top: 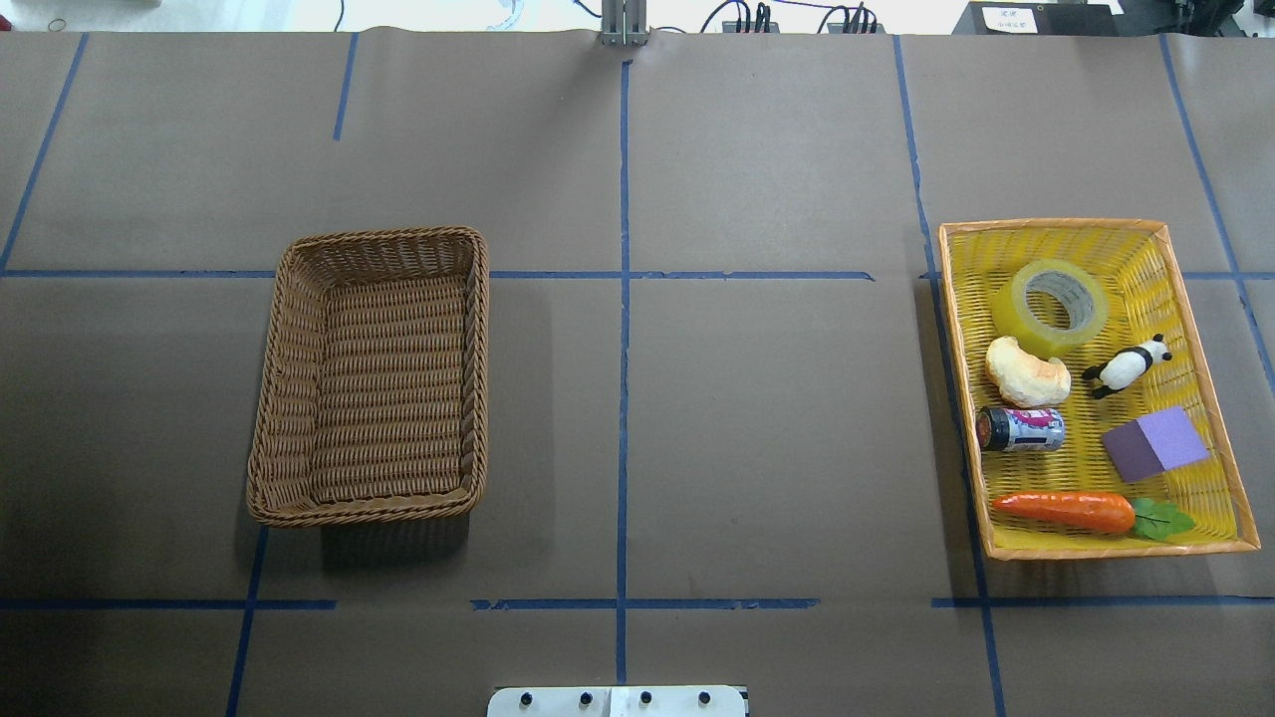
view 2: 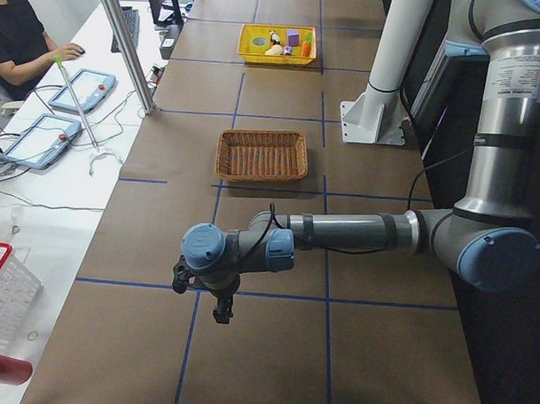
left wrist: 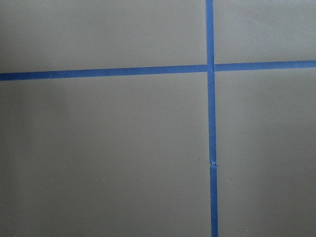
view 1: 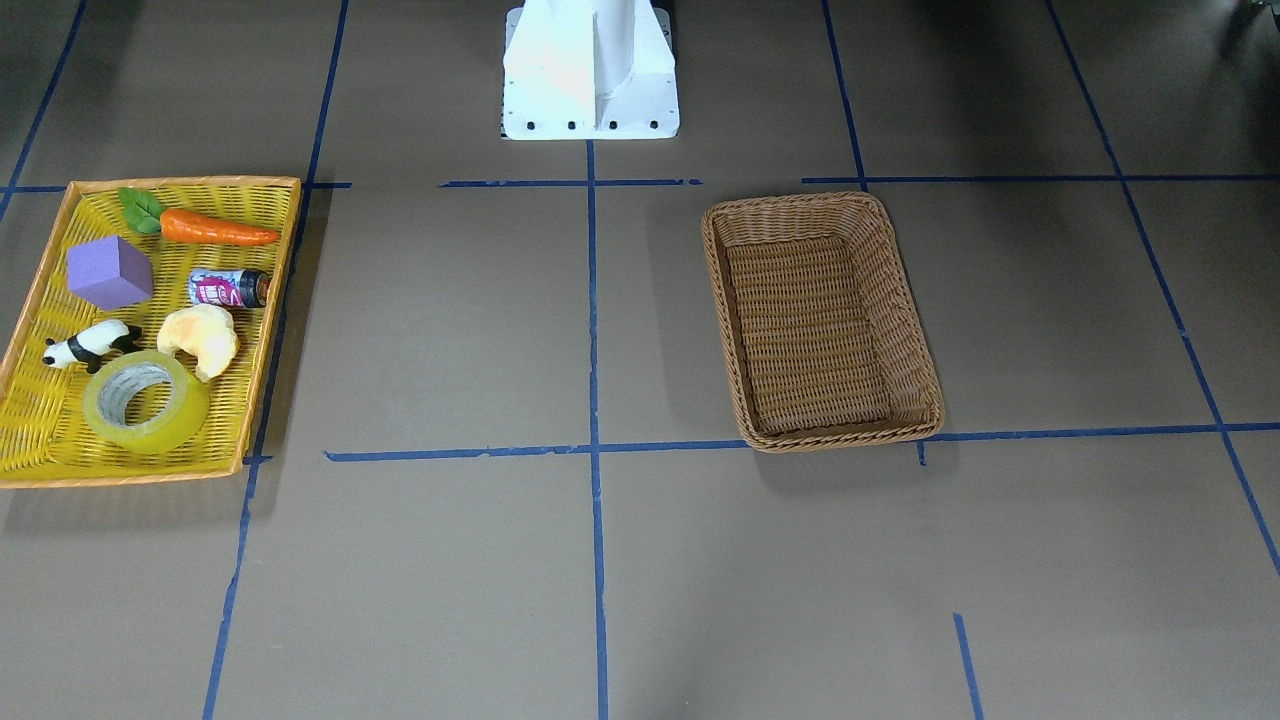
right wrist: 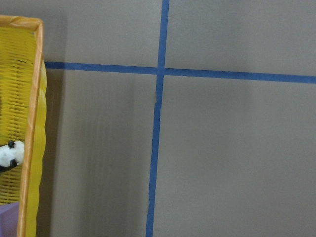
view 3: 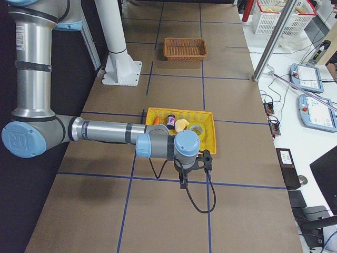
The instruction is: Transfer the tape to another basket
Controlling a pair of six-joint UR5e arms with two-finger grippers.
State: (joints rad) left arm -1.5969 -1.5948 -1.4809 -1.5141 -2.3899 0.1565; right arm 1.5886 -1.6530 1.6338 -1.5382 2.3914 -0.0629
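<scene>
The tape [view 1: 147, 402] [top: 1051, 308], a yellow-green roll with a grey-white core, lies flat in the shallow yellow tray [view 1: 180, 183] [top: 1051, 225], next to the croissant toy [top: 1027, 371]. The brown wicker basket [view 1: 820, 200] [top: 379, 236] stands empty on the other half of the table. My left gripper [view 2: 215, 299] shows only in the exterior left view, beyond the basket at the table's left end. My right gripper [view 3: 196, 167] shows only in the exterior right view, just outside the tray. Both are open.
The tray also holds a toy carrot [top: 1066, 510], a purple block [top: 1155, 444], a small can [top: 1020, 429] and a panda figure [top: 1126, 365]. The white robot base [view 1: 590, 70] stands at the table's back middle. Blue tape lines cross the brown table.
</scene>
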